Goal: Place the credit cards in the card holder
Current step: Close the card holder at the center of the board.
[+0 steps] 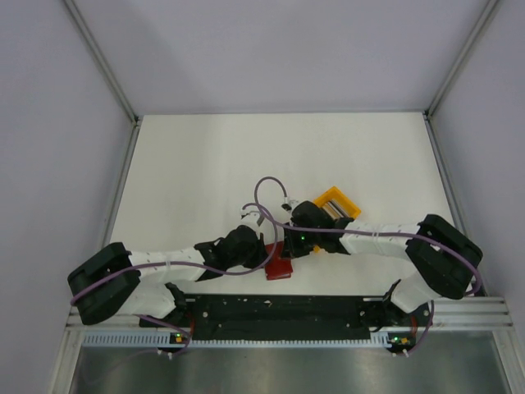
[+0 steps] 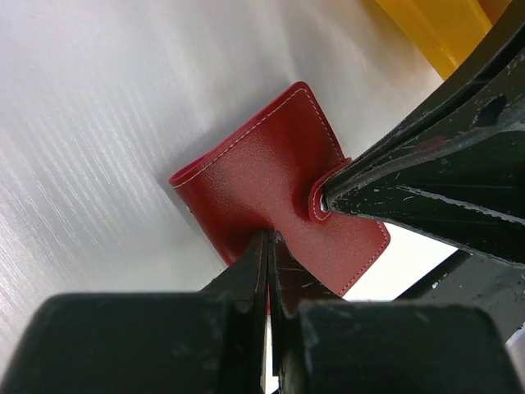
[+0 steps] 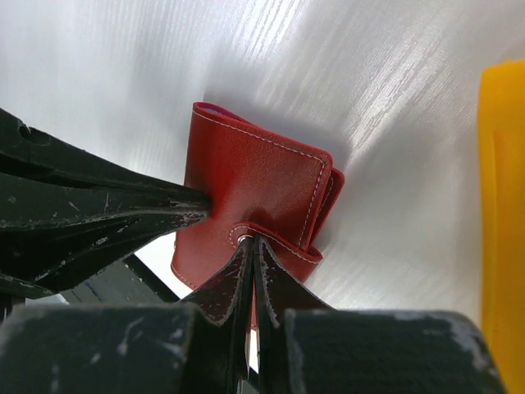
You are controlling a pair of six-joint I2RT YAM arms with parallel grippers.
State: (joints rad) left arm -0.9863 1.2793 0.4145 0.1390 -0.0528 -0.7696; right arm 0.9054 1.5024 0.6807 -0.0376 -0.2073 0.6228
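Dark red folding card holder (image 2: 262, 176) with white stitching is pinched between both my grippers, near the yellow plastic bin (image 3: 502, 205). My left gripper (image 2: 268, 246) is clamped tight on its near edge. My right gripper (image 3: 252, 250) is closed on the small snap tab (image 3: 244, 236). Whether it touches the white table (image 2: 98, 123) I can't quite tell.

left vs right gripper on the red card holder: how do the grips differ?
The left gripper pinches the card holder on a plain cover edge; the right gripper pinches it at the snap tab. In the top view the left gripper reaches in from the left, the right gripper from the right, beside the yellow bin. Shared: both are shut on the holder, close together.
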